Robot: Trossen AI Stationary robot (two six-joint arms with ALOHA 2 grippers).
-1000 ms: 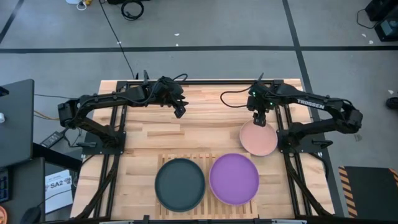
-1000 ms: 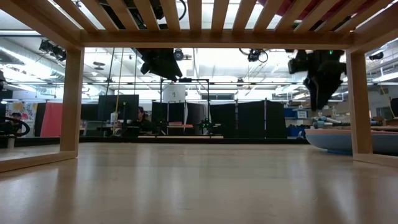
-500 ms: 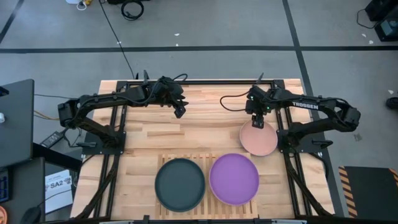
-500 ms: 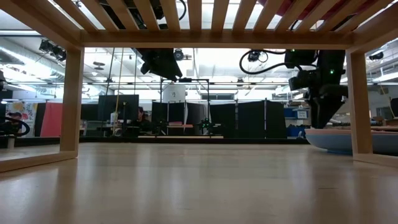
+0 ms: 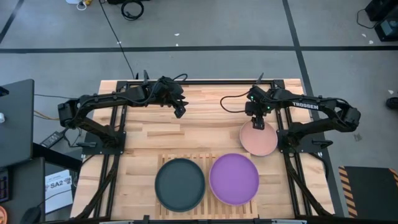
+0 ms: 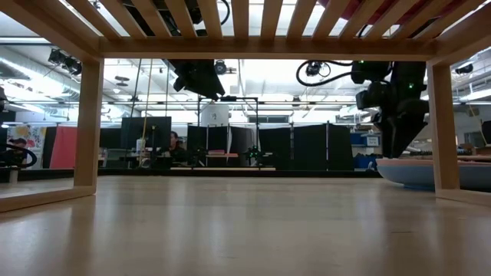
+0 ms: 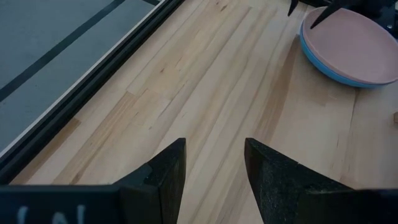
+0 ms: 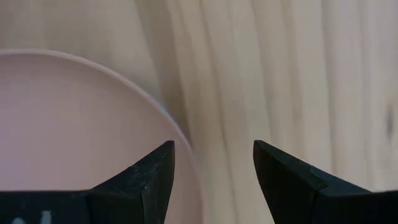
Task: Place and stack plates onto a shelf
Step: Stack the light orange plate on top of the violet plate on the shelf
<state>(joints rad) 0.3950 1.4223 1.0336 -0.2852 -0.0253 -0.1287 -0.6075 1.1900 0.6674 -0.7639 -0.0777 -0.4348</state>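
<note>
A matte pale pink plate [image 5: 259, 139] (stacked on a blue one) lies flat; the right tool [image 5: 257, 122], fingers wide, points down at its rim.

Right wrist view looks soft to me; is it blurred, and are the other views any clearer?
Right wrist view: pale pink plate rim and the wood grain are smeared, only the right hand is crisp. Left wrist view: sharp planks. Low view: the shelf is backlit, and both arms are dark silhouettes. High view: even light.
</note>
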